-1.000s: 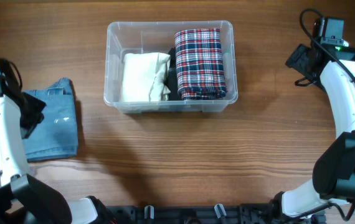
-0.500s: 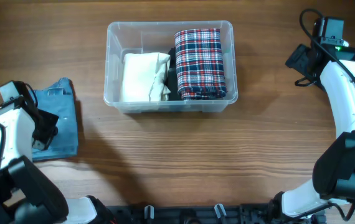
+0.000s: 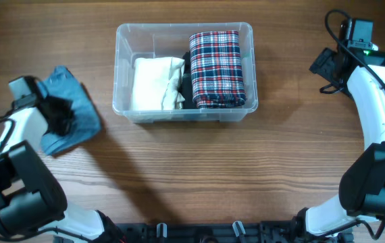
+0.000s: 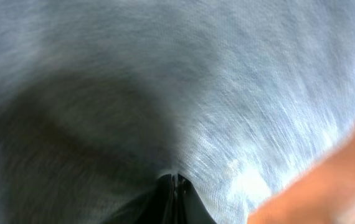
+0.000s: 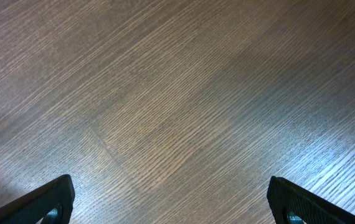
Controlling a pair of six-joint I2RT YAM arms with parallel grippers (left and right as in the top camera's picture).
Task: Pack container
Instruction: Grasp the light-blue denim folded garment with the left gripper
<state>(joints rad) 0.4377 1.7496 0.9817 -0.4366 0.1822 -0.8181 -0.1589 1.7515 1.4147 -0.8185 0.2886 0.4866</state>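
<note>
**Overhead view**
- The container (image 3: 179,27) stands upright on the table (image 3: 199,175) at the far centre, open at the top.
- Inside it, a cream cloth (image 3: 153,82) fills the left part and a folded plaid cloth (image 3: 216,67) fills the right part. A dark item (image 3: 186,84) sits between them.
- A folded denim cloth (image 3: 79,111) is left of the container, near it but apart.
- The left gripper (image 3: 59,116) is on the denim cloth.
- The right gripper (image 3: 322,67) is well to the right of the container, over bare table.

**Left wrist view**
- The denim cloth fills nearly the whole frame.
- The jaws are pressed together at the bottom centre, pressing down on the fabric.
- A patch of table shows at the lower right corner.

**Right wrist view**
- Only wood grain is visible beneath the gripper.
- The two fingertips (image 5: 50,202) appear at the lower left and lower right corners.
- The jaws are spread wide, with nothing between them
</note>
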